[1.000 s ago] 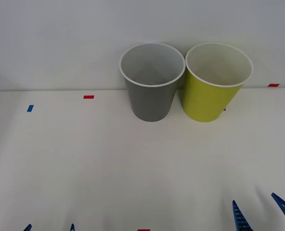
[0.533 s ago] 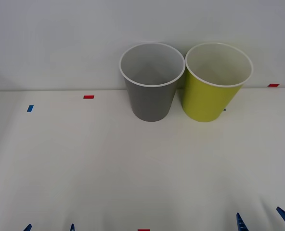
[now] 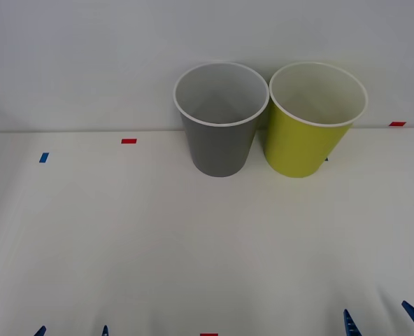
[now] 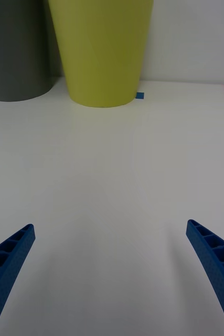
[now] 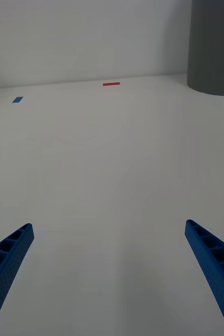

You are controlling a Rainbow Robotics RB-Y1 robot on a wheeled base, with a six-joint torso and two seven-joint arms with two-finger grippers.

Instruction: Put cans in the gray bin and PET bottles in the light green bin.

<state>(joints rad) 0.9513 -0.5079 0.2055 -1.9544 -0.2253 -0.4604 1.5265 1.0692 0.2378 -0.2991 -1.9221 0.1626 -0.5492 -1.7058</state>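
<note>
Both claws released, low over the surface (image 3: 123, 231); gray bin (image 3: 219, 115) and light green bin (image 3: 312, 119) ahead of right claw (image 4: 112, 273), left claw (image 5: 109, 273) waits.

The gray bin (image 3: 219, 143) has a dark gray outside, a white rim and a pale inner wall. The light green bin (image 3: 306, 143) is yellow-green with the same white rim and pale inside. Ahead of the blue ribbed fingers (image 4: 216, 268), the white table (image 3: 158, 238) carries small red and blue tape marks (image 3: 129, 141).

Gray bin (image 3: 219, 143) just beside light green bin (image 3: 306, 143), upright.
</note>
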